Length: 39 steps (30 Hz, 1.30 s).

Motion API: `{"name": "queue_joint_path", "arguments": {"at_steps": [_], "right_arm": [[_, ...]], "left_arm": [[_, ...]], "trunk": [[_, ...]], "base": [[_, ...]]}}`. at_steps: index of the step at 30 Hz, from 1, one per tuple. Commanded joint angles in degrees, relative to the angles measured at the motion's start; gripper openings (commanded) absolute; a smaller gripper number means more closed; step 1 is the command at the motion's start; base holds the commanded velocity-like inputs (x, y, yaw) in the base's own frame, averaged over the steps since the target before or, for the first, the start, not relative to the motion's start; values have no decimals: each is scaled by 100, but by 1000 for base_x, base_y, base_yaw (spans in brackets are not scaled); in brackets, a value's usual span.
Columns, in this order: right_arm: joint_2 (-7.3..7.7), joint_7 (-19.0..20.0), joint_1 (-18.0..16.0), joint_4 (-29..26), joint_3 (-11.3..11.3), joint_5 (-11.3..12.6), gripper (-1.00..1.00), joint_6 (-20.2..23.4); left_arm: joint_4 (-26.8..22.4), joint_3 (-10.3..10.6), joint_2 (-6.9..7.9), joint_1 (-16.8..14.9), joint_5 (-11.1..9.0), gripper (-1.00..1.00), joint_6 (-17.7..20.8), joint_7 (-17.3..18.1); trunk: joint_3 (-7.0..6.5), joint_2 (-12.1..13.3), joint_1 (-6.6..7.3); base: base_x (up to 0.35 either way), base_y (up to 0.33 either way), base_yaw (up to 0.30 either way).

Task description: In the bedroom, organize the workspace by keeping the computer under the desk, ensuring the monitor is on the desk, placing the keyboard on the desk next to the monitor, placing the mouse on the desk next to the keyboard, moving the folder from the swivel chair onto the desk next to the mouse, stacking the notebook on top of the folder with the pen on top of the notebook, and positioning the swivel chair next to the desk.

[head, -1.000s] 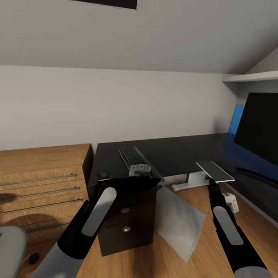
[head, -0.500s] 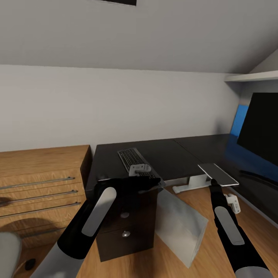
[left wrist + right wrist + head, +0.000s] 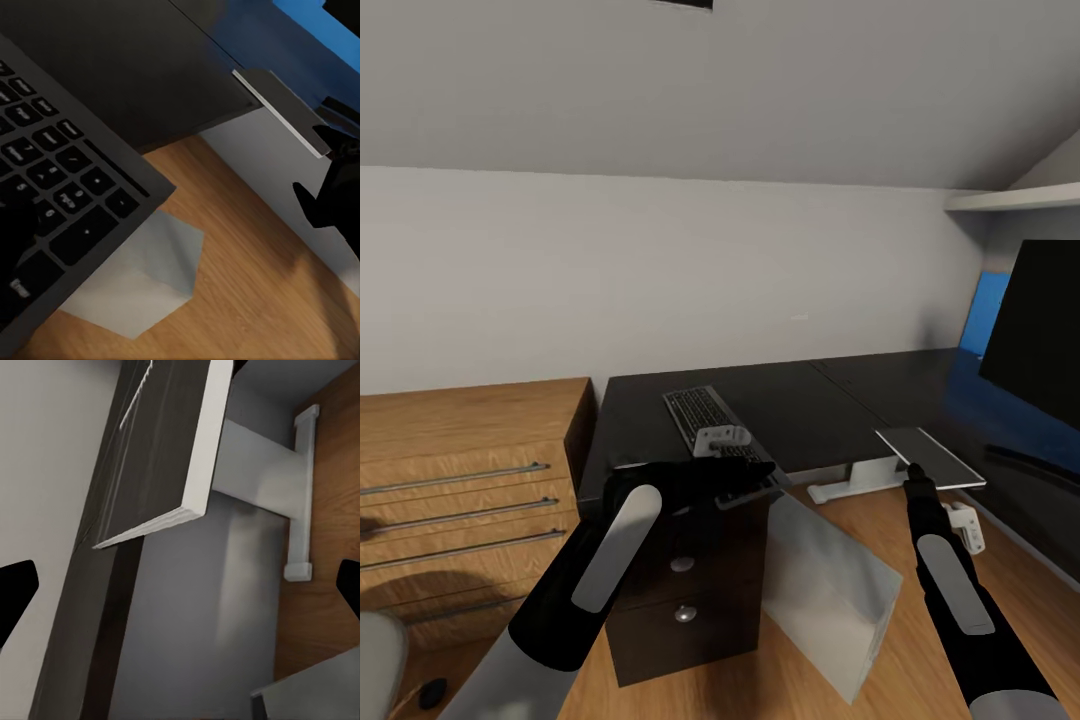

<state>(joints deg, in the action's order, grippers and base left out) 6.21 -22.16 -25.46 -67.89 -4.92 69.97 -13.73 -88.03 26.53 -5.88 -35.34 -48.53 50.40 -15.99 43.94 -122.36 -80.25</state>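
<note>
The black keyboard [image 3: 698, 408] lies on the black desk [image 3: 810, 400], its near end poking past the front edge. My left gripper [image 3: 750, 480] is open over that end; in the left wrist view a dark finger [image 3: 15, 232] shows over the keys [image 3: 60, 157]. A thin grey notebook [image 3: 930, 452] with white page edges overhangs the desk's inner corner. Just below its near corner is my right gripper [image 3: 913, 470], open, its fingertips [image 3: 15, 585] spread wide under the slab [image 3: 161, 450]. The monitor [image 3: 1045, 330] stands on the desk at right. The light-grey computer [image 3: 825, 590] leans on the floor beside the drawers.
A wooden chest [image 3: 460, 450] with bar handles adjoins the desk's left end. The desk's black drawers [image 3: 680, 565] are under my left arm, a white desk foot [image 3: 850, 485] behind the computer. A grey chair seat [image 3: 375, 650] is at the lower left. A blue panel [image 3: 982, 310] shows behind the monitor.
The view has shifted slightly. The keyboard's near end, with my left gripper over it, still sticks out over the desk's front edge. The right gripper stays under the notebook's corner.
</note>
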Motion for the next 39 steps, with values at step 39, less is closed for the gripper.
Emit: {"name": "queue_joint_path", "arguments": {"at_steps": [39], "right_arm": [[126,-7,-3,-5,-404,51,100,-50]], "left_arm": [[5,4,-1,-5,-60,100,14,-60]], "trunk": [[6,-3,0]], "base": [[5,0,0]]}}
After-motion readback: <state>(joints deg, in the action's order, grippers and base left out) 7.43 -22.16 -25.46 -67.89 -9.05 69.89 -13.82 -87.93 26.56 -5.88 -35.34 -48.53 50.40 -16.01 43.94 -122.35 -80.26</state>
